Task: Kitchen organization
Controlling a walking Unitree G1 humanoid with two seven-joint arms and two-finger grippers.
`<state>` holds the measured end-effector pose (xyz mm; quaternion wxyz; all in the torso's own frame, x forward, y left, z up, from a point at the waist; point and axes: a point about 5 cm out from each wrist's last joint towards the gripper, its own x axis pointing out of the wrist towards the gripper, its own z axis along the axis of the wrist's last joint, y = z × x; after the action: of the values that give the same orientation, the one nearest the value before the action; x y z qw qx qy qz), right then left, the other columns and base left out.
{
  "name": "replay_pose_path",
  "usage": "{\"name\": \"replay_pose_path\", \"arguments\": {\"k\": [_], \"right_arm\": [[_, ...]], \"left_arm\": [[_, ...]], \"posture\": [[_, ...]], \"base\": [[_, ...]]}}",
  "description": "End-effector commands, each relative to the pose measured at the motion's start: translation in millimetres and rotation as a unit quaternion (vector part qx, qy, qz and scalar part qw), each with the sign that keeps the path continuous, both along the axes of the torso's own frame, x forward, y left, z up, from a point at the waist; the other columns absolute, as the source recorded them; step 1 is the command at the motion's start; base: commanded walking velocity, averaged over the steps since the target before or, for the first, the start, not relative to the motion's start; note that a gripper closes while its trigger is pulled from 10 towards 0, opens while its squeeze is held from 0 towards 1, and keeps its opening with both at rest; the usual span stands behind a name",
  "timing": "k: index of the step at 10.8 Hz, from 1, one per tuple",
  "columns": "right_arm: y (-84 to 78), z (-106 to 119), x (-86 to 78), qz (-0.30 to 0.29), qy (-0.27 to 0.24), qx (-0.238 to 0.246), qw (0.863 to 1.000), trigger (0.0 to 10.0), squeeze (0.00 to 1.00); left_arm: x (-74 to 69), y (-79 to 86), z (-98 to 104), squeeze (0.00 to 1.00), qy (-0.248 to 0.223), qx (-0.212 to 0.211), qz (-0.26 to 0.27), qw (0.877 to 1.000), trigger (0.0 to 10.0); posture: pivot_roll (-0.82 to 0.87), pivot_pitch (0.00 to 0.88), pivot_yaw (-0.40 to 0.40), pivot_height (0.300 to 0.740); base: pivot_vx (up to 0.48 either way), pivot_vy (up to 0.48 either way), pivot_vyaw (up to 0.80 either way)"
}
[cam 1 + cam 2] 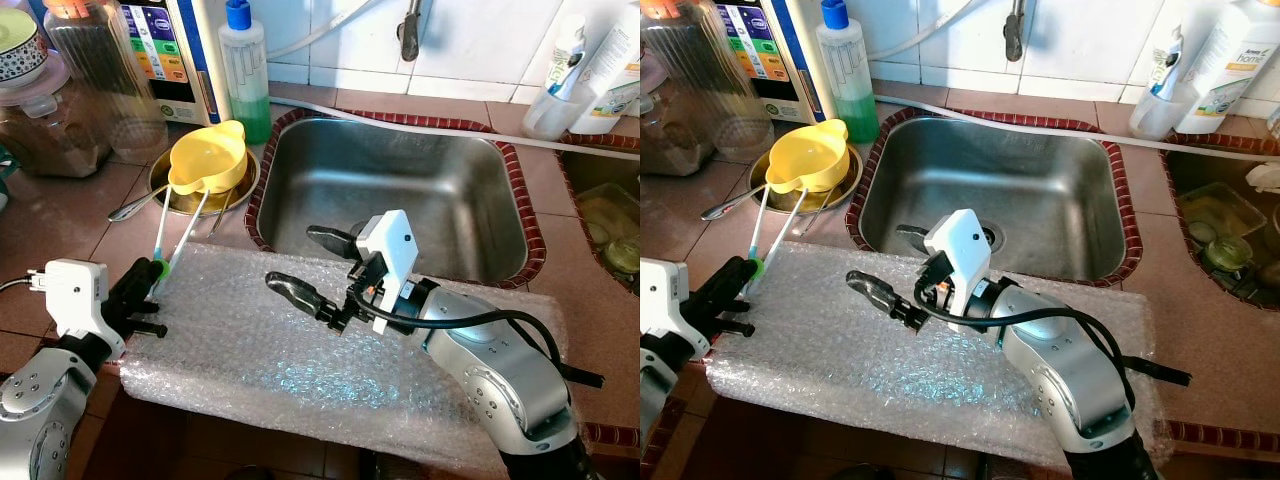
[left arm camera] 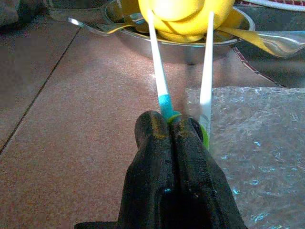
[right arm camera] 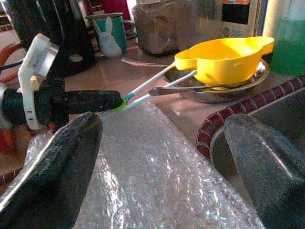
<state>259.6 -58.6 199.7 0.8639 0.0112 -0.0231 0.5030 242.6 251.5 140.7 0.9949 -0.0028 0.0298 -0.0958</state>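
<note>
Two thin white sticks (image 1: 183, 230), one with a blue end and one with a green end, slant from the bubble wrap sheet (image 1: 250, 355) up to a yellow bowl (image 1: 206, 157) in a metal plate (image 1: 246, 186). My left gripper (image 1: 148, 275) is at the sheet's left edge, its fingertips (image 2: 157, 126) shut on the sticks' coloured ends. My right gripper (image 1: 306, 263) hovers open over the middle of the sheet, just in front of the sink (image 1: 400, 190), with nothing between its fingers (image 3: 57, 162).
A spoon (image 1: 133, 208) lies in the metal plate. A green soap bottle (image 1: 245, 70), jars (image 1: 90, 70) and an appliance stand along the back left. A tap (image 1: 408, 30) hangs over the sink. A second basin (image 1: 610, 215) with dishes is at the right.
</note>
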Motion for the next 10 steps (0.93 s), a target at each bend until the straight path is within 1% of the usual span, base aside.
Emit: {"name": "replay_pose_path", "arguments": {"k": [1, 2, 3, 5, 6, 7, 9, 10], "right_arm": [[1.6, 0.8, 0.3, 0.004, -0.005, -0.002, 1.0, 10.0, 0.0], [1.9, 1.0, 0.4, 0.005, -0.006, -0.002, 1.0, 10.0, 0.0], [1.9, 0.9, 0.4, 0.005, -0.006, -0.002, 1.0, 10.0, 0.0], [2.0, 1.3, 0.4, 0.005, -0.007, 0.0, 1.0, 10.0, 0.0], [2.4, 1.0, -0.2, 0.005, -0.008, -0.001, 1.0, 10.0, 0.0], [2.1, 1.0, -0.4, 0.005, -0.008, -0.001, 1.0, 10.0, 0.0], [1.8, 0.9, -1.1, 0.006, -0.009, -0.002, 1.0, 10.0, 0.0], [1.6, 1.2, -1.0, 0.005, -0.009, -0.003, 1.0, 10.0, 0.0]], "left_arm": [[-5.0, 0.7, -9.6, 0.0, 0.033, 0.002, -0.004, 0.999, 0.0], [-5.0, 0.1, -10.9, 0.0, 0.043, -0.005, -0.009, 0.999, 9.6], [-3.8, 1.4, -8.2, 1.0, 0.031, -0.02, 0.002, 0.999, 10.0], [-3.7, 0.7, -7.5, 1.0, 0.024, -0.028, 0.002, 0.999, 10.0], [-1.5, 4.9, -3.7, 1.0, 0.009, -0.039, 0.014, 0.999, 10.0], [-0.8, 5.5, -2.4, 1.0, 0.004, -0.042, 0.017, 0.999, 10.0], [3.0, -1.4, -0.6, 1.0, 0.001, -0.062, 0.0, 0.998, 10.0], [4.9, -2.7, -0.4, 1.0, 0.0, -0.064, -0.002, 0.998, 10.0]], "posture": [[-0.03, 0.204, 0.017, 0.74], [-0.03, 0.204, 0.017, 0.74], [-0.03, 0.202, 0.017, 0.74], [-0.03, 0.203, 0.02, 0.74], [-0.03, 0.203, 0.02, 0.74], [-0.04, 0.204, 0.021, 0.74], [-0.04, 0.207, 0.017, 0.74], [-0.04, 0.208, 0.017, 0.74]], "base": [[0.0, 0.0, 0.0], [0.0, 0.0, 0.0], [0.0, 0.0, 0.0], [0.0, 0.0, 0.0], [0.0, 0.0, 0.0], [0.0, 0.0, 0.0], [0.0, 0.0, 0.0], [0.0, 0.0, 0.0]]}}
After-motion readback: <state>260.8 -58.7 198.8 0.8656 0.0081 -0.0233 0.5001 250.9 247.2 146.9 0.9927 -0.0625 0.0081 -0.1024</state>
